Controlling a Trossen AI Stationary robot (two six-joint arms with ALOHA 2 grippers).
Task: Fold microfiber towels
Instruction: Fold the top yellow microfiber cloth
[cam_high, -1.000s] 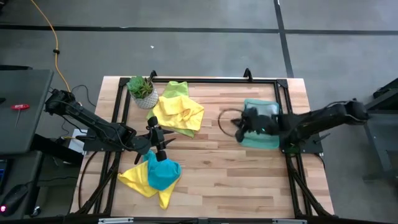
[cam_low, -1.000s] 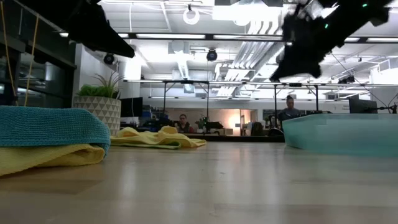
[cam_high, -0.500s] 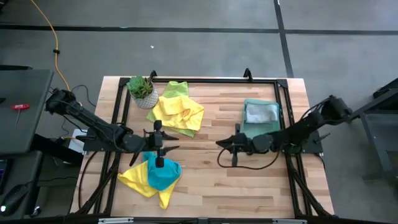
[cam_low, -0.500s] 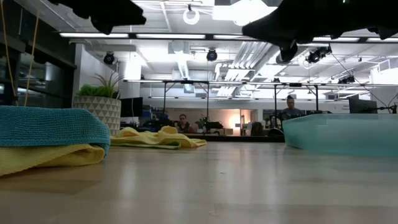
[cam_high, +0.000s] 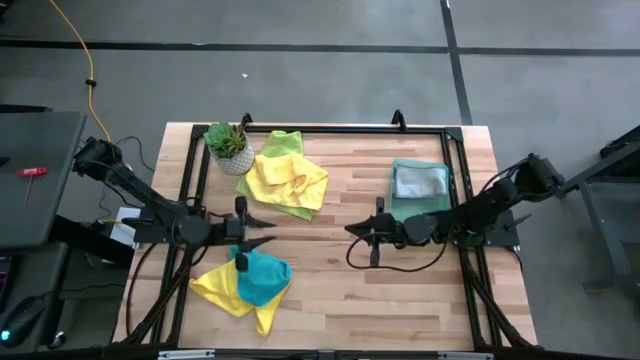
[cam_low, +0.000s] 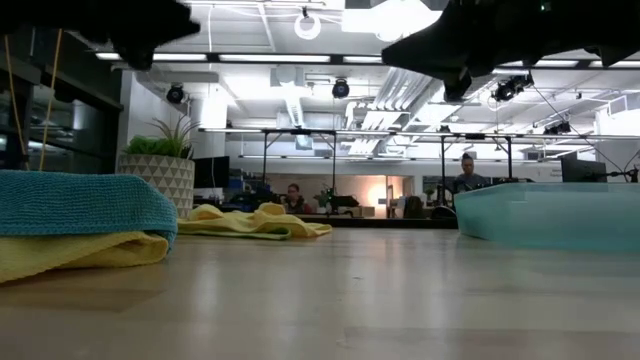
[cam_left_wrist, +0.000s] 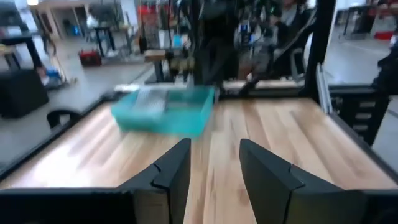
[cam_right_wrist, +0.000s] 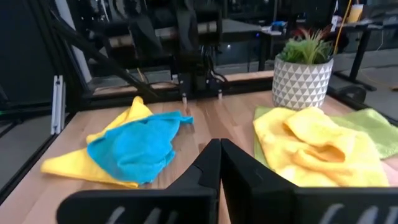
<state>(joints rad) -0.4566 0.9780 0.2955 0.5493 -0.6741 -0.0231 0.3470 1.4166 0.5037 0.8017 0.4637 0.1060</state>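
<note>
Yellow towels (cam_high: 288, 180) two, teal (cam_high: 262, 278) one, lime (cam_high: 283, 143) one, grey (cam_high: 419, 182) one.

Bright overhead striplights, left wrist blurred

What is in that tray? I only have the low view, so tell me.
Observer: From above, the tray holds one folded grey towel.
Operator: Report the left gripper's fingers.
Observer: The left gripper is open and empty. It is above the table between the yellow towel and the teal towel.
Operator: Now the right one.
Observer: The right gripper is shut and holds nothing. It is over the middle of the table.
</note>
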